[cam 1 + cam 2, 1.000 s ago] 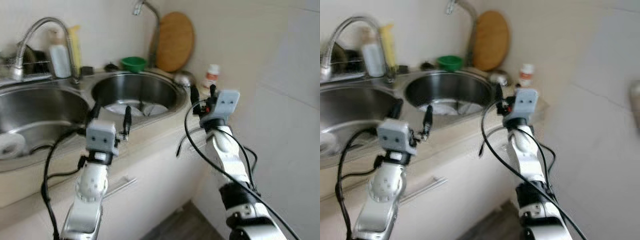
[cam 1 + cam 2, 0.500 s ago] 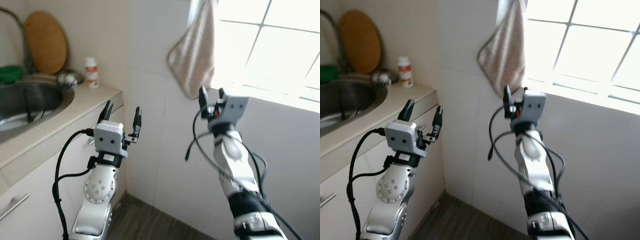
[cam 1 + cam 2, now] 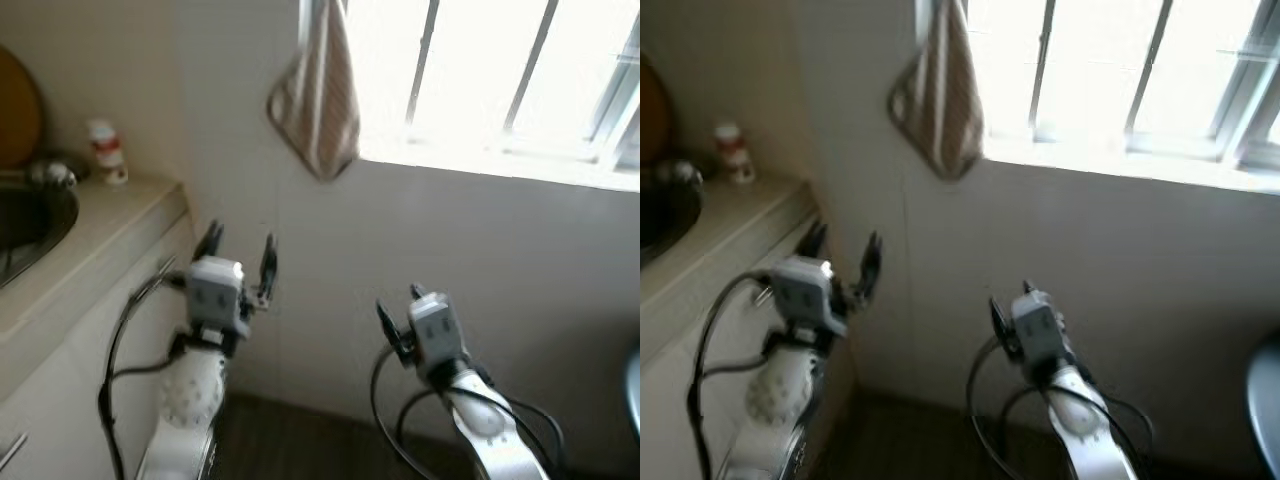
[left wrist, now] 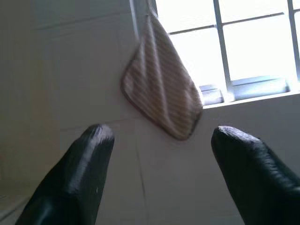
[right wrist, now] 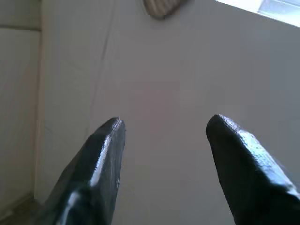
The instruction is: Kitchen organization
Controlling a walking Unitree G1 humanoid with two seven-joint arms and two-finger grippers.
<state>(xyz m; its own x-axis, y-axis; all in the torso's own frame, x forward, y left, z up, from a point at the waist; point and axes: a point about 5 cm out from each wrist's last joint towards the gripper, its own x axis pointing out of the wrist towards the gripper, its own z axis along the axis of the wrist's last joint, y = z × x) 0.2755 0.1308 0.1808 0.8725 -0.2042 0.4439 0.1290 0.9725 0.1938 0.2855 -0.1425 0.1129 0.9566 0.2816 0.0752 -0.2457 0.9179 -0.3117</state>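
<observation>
A striped beige cloth point(image 3: 316, 105) hangs on the tiled wall beside a barred window point(image 3: 490, 75); the left wrist view looks up at the cloth point(image 4: 161, 91). My left gripper point(image 3: 238, 245) is raised beside the counter's end, open and empty, below and left of the cloth. My right gripper point(image 3: 397, 315) sits lower, in front of the wall under the window, open and empty. In the right wrist view the fingers point(image 5: 101, 154) face the bare wall.
A beige counter point(image 3: 95, 235) with a steel sink rim point(image 3: 40, 205) runs along the left. A small white bottle with a red band point(image 3: 105, 150) stands at its back corner. Dark floor point(image 3: 300, 440) lies below. A blue-grey rounded edge point(image 3: 632, 395) shows at far right.
The view has swung right, from the sinks to the window wall. My right gripper has dropped from cloth height to lower in front of the wall. Both stay open.
</observation>
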